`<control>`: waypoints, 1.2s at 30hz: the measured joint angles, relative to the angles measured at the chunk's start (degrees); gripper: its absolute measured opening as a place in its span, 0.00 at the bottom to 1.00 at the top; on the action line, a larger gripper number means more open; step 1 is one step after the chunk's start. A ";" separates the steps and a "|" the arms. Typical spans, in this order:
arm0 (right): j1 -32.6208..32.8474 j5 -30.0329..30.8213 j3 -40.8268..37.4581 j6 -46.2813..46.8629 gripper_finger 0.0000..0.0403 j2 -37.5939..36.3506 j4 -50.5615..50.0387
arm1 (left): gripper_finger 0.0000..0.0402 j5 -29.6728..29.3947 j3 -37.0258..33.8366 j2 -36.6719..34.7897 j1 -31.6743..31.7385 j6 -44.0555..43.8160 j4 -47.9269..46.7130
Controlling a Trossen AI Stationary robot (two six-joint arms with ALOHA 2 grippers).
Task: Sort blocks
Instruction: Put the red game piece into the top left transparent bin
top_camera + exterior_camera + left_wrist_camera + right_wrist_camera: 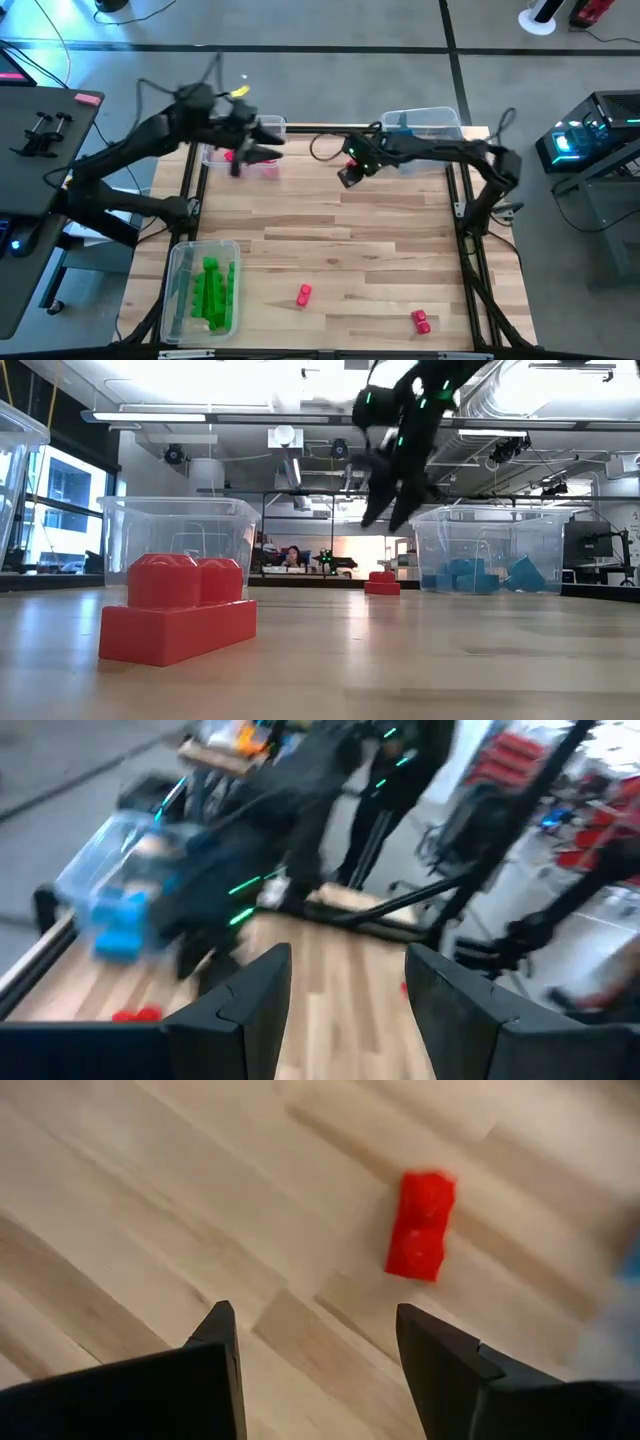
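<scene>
The left gripper (262,150) hangs over the clear bin (270,125) at the table's eleven o'clock, fingers (250,1005) apart and holding nothing. The right gripper (350,175) hovers above bare wood near twelve o'clock, beside the bin of blue blocks (425,122), its fingers (215,1345) also spread and empty (one red block (420,1225) lies on the wood ahead of it). Two red blocks rest near six o'clock (304,294) and five o'clock (421,321). Green blocks (213,293) fill the bin at seven o'clock.
</scene>
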 joint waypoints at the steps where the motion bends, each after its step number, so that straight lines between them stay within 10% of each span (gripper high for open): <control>1: -1.48 -2.61 0.21 -0.37 0.37 1.58 0.14 | 0.46 -0.05 0.00 -1.73 -0.62 -0.01 0.00; 23: -3.12 -3.75 0.22 -11.67 0.37 8.15 11.13 | 0.46 -17.12 0.07 -14.73 -8.12 -4.57 -6.03; 29: -2.28 5.87 6.47 -12.83 0.37 10.31 1.14 | 0.46 -17.14 0.04 -12.77 -8.12 -4.39 -6.01; 36: -6.37 6.64 20.10 -19.71 0.08 18.56 -13.05 | 0.46 -17.06 0.02 -10.58 -8.18 -5.08 -6.02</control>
